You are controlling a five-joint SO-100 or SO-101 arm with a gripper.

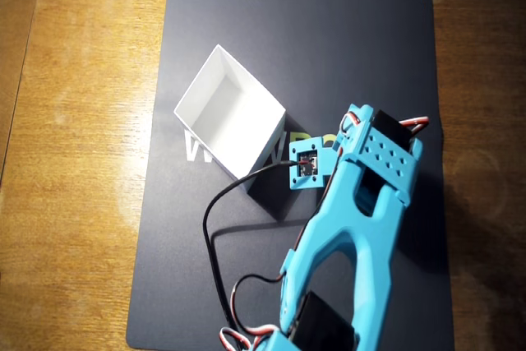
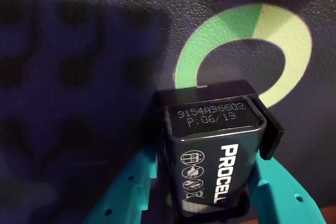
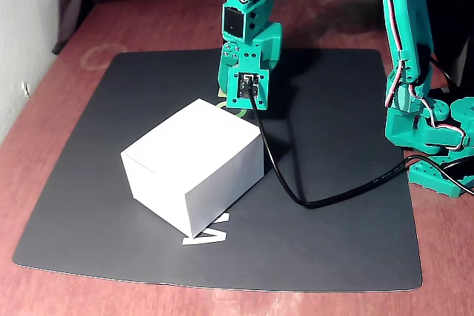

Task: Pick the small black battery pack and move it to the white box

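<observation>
The small black battery pack [image 2: 215,156], printed PROCELL, sits upright between my teal fingers [image 2: 131,187] in the wrist view. My gripper [image 2: 212,140] is shut on it, just above the dark mat, over a green ring logo [image 2: 210,51]. The white box [image 1: 255,133] stands open-topped on the mat, to the left of my wrist [image 1: 312,162] in the overhead view. In the fixed view the box [image 3: 189,164] stands in front of my wrist [image 3: 248,72], and my fingertips and the battery are hidden behind my wrist's camera mount. Whether the battery touches the mat I cannot tell.
A black mat [image 1: 370,39] covers the wooden table [image 1: 74,121]. A black cable [image 3: 296,197] runs from my wrist across the mat to the arm's base [image 3: 437,138] at the right of the fixed view.
</observation>
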